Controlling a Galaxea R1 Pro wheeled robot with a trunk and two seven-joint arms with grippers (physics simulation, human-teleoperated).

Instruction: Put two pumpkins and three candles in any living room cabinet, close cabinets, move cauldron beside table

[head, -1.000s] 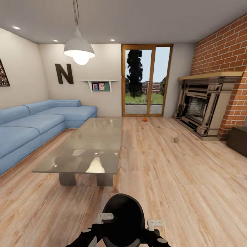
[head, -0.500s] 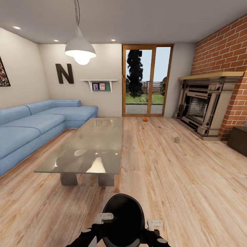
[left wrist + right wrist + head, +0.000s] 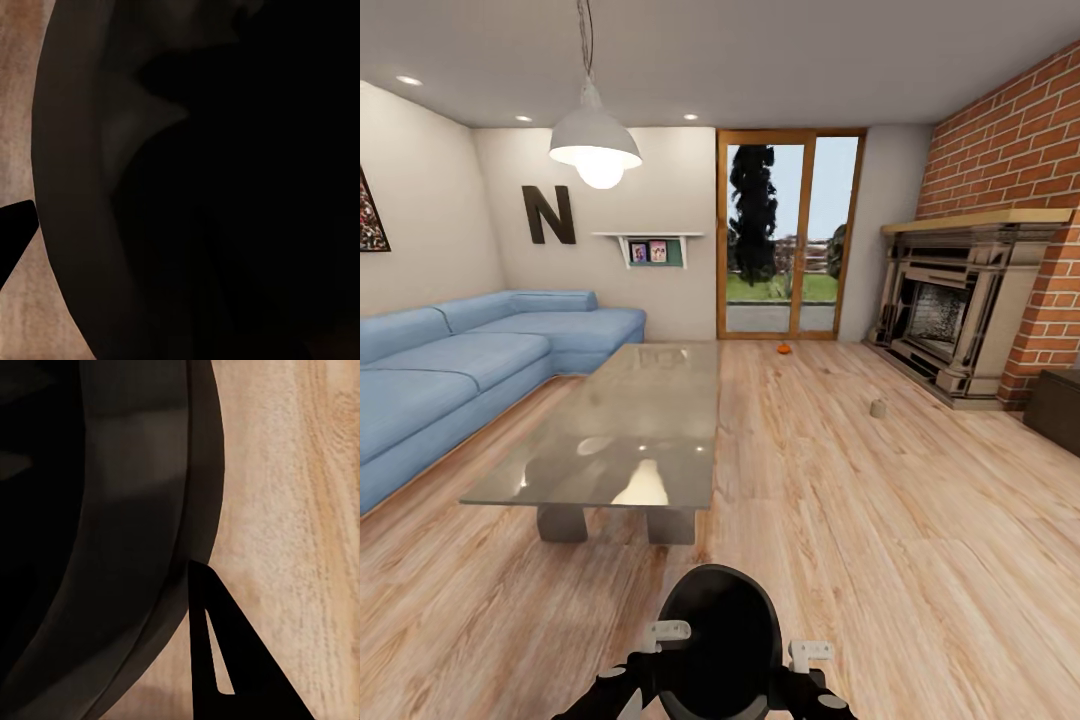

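both grippers' state can't be told; glass table (image 3: 630,420) ahead (sofa (image 3: 450,370) beside), pumpkin (image 3: 783,348) and candle (image 3: 878,408) beyond.

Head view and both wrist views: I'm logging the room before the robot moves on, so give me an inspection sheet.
Surface: wood floor; glass-topped table, top bare.
Job's things: one pumpkin on the floor near the glass door; one candle on the floor before the fireplace; dark cabinet at the right edge.
Clutter: nothing seen.
Grippers: cannot tell their state.
Cables: lamp cord only.
Surroundings: blue sofa, brick wall.
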